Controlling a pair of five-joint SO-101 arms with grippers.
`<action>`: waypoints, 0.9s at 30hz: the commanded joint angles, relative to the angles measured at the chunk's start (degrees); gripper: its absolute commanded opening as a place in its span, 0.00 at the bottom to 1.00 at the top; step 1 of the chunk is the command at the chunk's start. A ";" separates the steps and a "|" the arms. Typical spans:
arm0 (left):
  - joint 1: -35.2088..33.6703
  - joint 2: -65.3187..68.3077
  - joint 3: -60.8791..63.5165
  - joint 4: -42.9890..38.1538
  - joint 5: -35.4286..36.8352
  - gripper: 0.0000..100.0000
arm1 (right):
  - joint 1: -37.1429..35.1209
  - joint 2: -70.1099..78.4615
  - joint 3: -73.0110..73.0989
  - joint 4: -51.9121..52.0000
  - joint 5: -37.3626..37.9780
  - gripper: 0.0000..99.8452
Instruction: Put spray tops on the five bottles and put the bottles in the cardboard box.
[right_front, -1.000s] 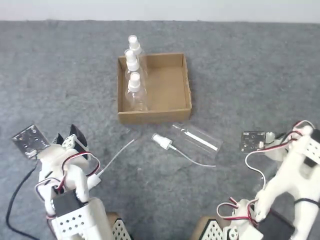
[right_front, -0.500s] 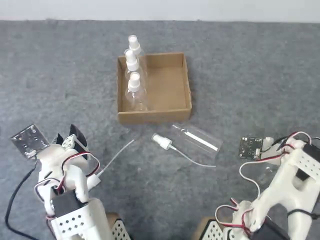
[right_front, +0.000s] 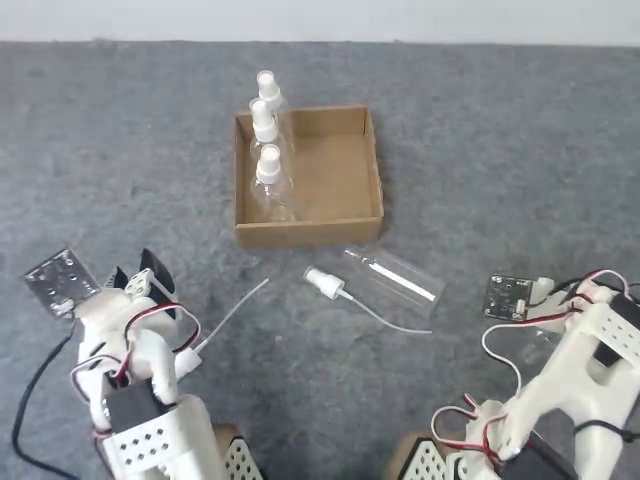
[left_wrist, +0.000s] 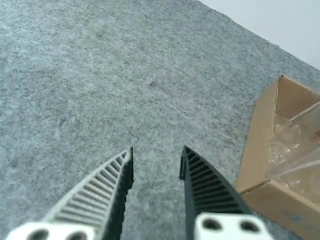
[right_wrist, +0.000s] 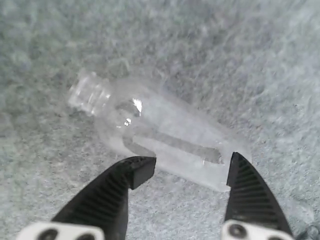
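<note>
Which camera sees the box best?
The high view: the whole box shows from above, bottles inside. The left wrist view catches one corner. The right wrist view faces a loose bottle.

Left arm (right_front: 140, 355), right arm (right_front: 585, 350) wearing white shells, trailing red-black wires | left gripper (left_wrist: 156, 155) showing white and black ribbed fingers (left_wrist: 100, 192)
</note>
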 joint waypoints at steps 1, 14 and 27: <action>-0.18 -0.97 -0.75 -1.49 0.26 0.15 | 0.22 1.19 3.69 -0.75 0.62 0.24; -0.18 -0.97 -0.75 -1.49 0.26 0.15 | -2.07 1.63 5.19 7.34 0.53 0.24; -0.18 -0.97 -0.75 -1.49 0.26 0.15 | -5.14 1.27 8.26 7.43 -1.58 0.20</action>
